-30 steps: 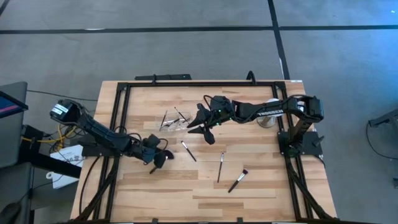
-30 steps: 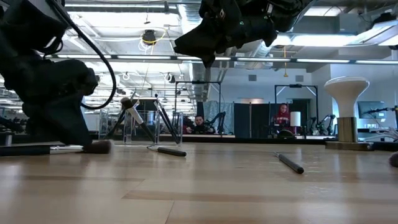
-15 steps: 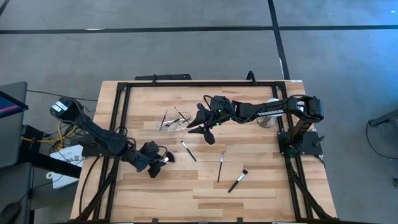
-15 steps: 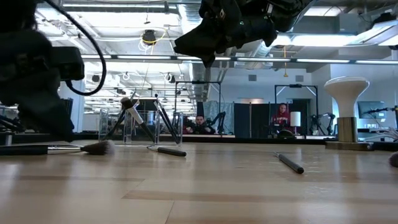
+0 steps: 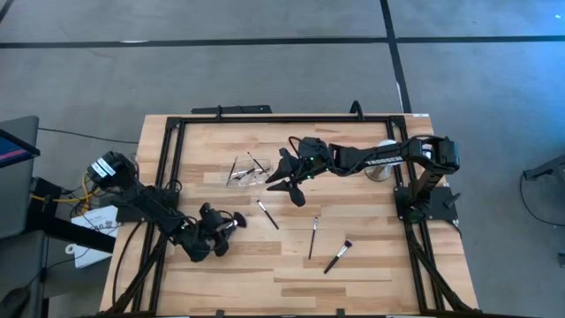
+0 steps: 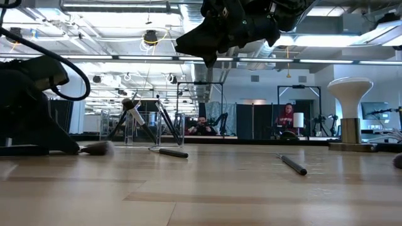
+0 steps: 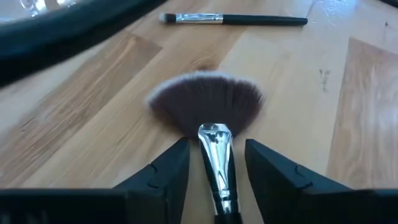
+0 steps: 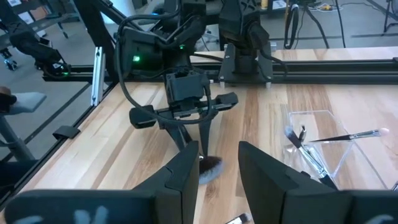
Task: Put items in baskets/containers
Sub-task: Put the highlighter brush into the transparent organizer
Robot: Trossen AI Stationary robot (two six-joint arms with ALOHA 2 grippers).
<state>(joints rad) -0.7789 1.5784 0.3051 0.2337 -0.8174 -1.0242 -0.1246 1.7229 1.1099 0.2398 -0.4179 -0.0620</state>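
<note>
A fan brush [image 7: 214, 118] with dark bristles and a silver ferrule lies flat on the wood. My left gripper [image 7: 216, 149] is open and low over the table [image 5: 226, 224], one finger on each side of the ferrule with wood showing in both gaps. The clear container [image 5: 245, 170] stands toward the far left and holds several brushes [image 8: 323, 143] that lean on its walls. My right gripper [image 5: 284, 187] hangs open in the air just right of it [image 6: 210, 53]. Three more brushes [image 5: 267, 215] [image 5: 313, 236] [image 5: 337, 256] lie on the table.
A white ball on a stand [image 6: 350, 107] [image 5: 381, 166] sits near the right arm's base. A black frame [image 5: 265, 119] runs around the table. Bare wood shows along the near edge [image 5: 291, 287]. People sit in the room behind [image 6: 201, 125].
My left gripper has moved only a little and stayed low. It now lies along the fan brush's handle, with its fingers beside the ferrule. The brush has stayed where it was.
</note>
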